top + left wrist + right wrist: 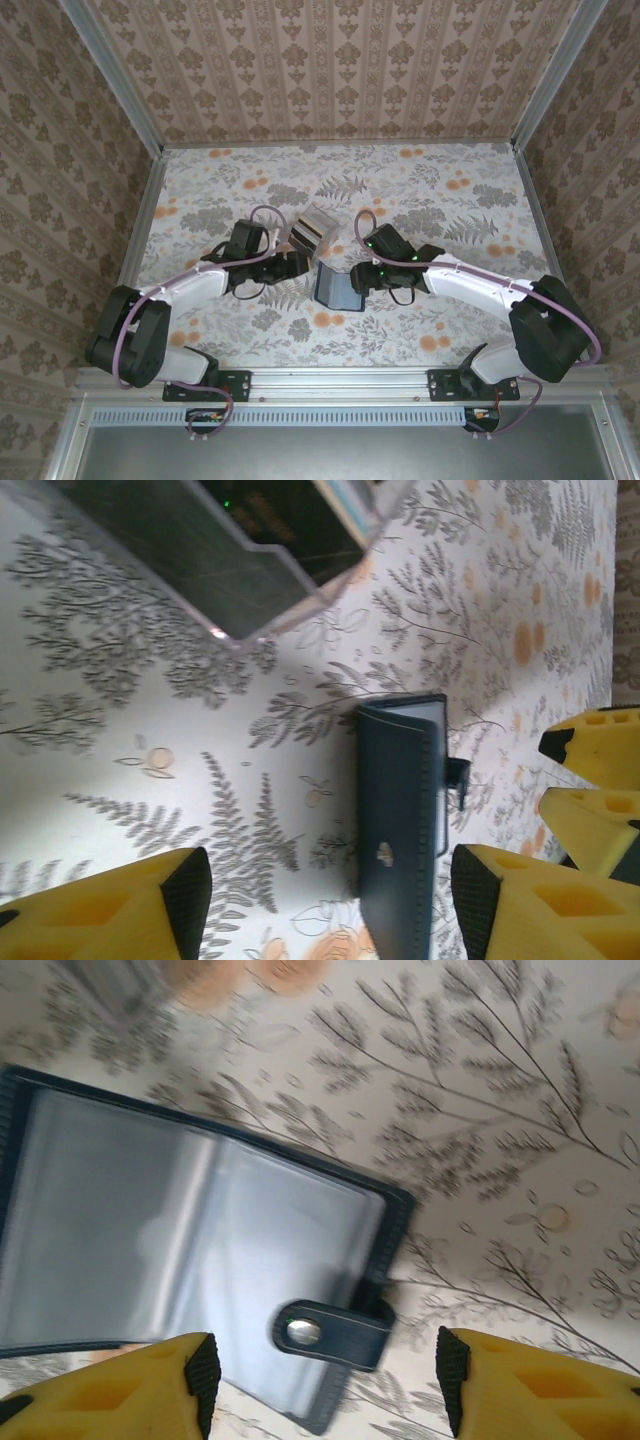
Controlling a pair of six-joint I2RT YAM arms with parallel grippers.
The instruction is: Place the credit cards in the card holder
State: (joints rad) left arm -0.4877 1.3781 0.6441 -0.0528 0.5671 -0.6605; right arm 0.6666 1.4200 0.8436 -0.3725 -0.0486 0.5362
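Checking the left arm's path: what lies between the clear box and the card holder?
The stretch is bare: the left wrist view shows plain floral table between the clear box and the card holder.

**Colours and patterns across the desk**

The desk (pixel 450 320) is printed on a whitish ground with grey fern fronds and orange blossoms. The walls (pixel 330 60) are papered in tan with brown damask motifs and stripes. The card holder (pixel 200 1220) is bound in dark navy, its sleeves are tinted a cloudy blue-grey, and its strap is set with a silver snap (pixel 303 1332). The credit cards (pixel 313 228) are seen as whitish, tan and dark stripes. The left tool (pixel 330 900) and right tool (pixel 325 1385) are moulded in yellow with black pads (pixel 203 1375). The arms (pixel 195 285) are finished in white and black.
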